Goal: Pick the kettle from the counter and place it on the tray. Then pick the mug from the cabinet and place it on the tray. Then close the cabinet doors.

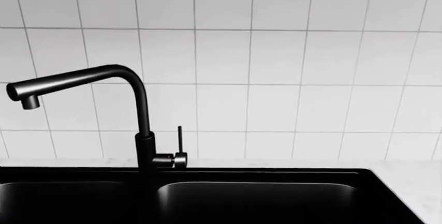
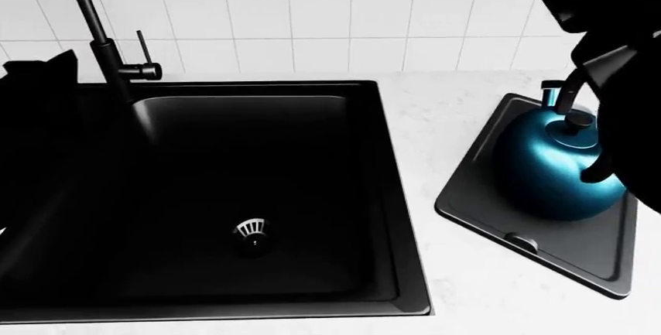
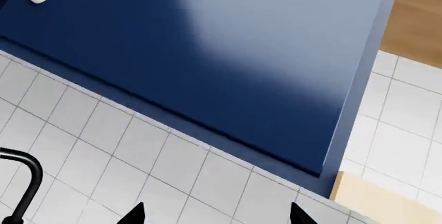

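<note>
Right claw [image 3: 215,214]: only 2 dark fingertips [image 3: 133,214] are seen at the edge of the right wrist view, spread apart with nothing between them, aimed at the blue cabinet [image 3: 228,63] and white wall tiles [image 3: 117,146]. A small white object is glimpsed at the cabinet's far corner; it cannot be identified. Left claw is not seen; its state cannot be told. The kettle [image 2: 553,169] is seated upright in the tray [image 2: 470,203], on the counter [image 2: 454,118] beside the sink [image 2: 309,196]. The sink basin holds only its drain [image 2: 251,230]; the faucet [image 1: 90,79] is seen behind it.
</note>
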